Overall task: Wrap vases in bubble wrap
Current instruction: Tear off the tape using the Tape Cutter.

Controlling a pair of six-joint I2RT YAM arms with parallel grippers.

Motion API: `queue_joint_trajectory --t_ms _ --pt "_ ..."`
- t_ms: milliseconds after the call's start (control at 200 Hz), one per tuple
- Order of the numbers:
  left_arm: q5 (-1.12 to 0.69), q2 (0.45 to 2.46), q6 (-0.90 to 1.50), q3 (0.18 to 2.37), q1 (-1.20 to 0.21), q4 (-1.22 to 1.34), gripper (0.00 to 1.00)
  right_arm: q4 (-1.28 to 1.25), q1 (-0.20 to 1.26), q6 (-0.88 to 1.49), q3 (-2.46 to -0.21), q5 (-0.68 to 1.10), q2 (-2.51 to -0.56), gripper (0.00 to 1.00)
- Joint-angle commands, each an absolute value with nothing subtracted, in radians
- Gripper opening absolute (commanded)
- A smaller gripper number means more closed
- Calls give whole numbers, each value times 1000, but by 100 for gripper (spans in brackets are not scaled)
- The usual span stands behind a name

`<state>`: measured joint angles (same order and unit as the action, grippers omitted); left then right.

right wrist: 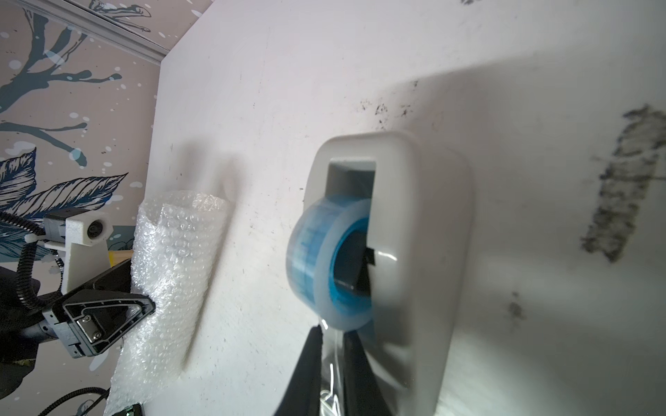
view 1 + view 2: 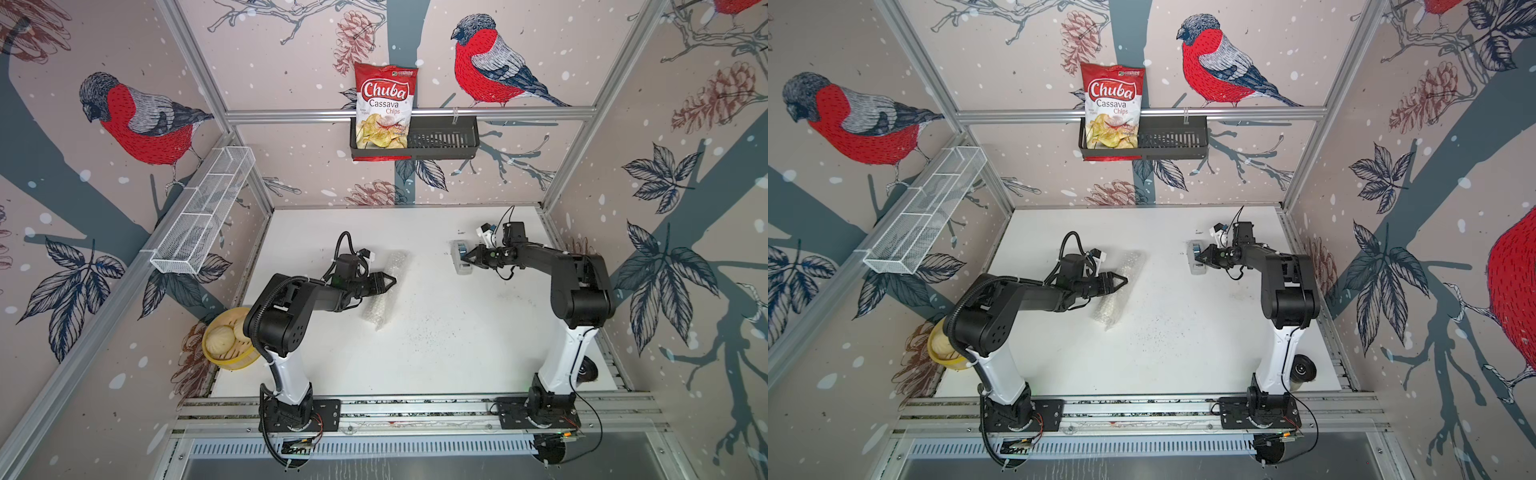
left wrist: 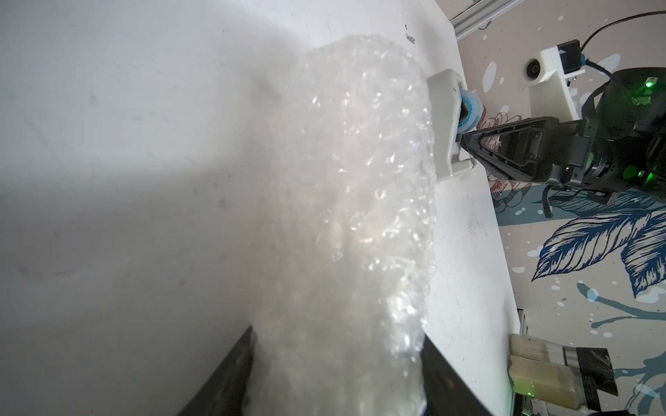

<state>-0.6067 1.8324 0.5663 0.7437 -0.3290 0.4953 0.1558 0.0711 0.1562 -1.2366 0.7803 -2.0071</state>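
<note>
Taping step: left fingers [image 3: 223, 378] clamp rolled whitish bubble wrap [image 2: 376, 309]; right fingers [image 1: 306, 371] narrow around clear tape [image 1: 310, 252]; next, pull 1 strip.

We find the tabletop [image 2: 415, 357] open from centre to 6 o'clock. The bubble wrap [image 2: 395, 264] roll blocks 10 o'clock, the tape dispenser [image 2: 462, 270] 1 o'clock; between them a lane runs toward 12 o'clock. A jar [image 2: 588, 370] lies at 4 o'clock.
</note>
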Motion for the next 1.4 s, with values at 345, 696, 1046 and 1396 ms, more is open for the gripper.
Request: queue_joint_trajectory --t_ms 345,696,1046,1396 --pt "-541 1844 541 742 -328 356 27 175 74 174 -1234 840 -2007 0" --pt "-540 1843 536 744 -327 350 27 123 71 244 -1229 885 -1978 0" --pt "-538 1845 535 747 -327 346 26 137 72 250 -1206 856 -1950 0" --pt "-538 1847 535 749 -328 344 26 117 74 285 -1167 853 -1893 0"
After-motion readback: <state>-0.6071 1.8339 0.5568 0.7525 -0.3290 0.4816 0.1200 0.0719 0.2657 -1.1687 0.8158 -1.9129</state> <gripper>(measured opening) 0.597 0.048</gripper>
